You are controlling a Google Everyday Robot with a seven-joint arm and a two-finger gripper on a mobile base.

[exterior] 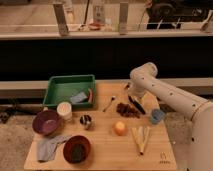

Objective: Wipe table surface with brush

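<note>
The table surface (105,142) is a pale light-wood top with a small dark mark at its front right corner (163,161). The brush (136,105), slim and black, lies slanted at the back right of the table, next to a dark brown heap (125,109). My white arm comes in from the right. My gripper (130,94) hangs at the upper end of the brush. Whether it is touching the brush cannot be told.
A green tray (56,89) stands at the back left. A silver spoon (109,103), blue cup (157,116), orange ball (119,128), pale yellow strips (141,138), metal cup (86,121), white cup (64,110), purple bowl (46,121), dark red bowl (76,148) and grey cloth (48,146) crowd the table.
</note>
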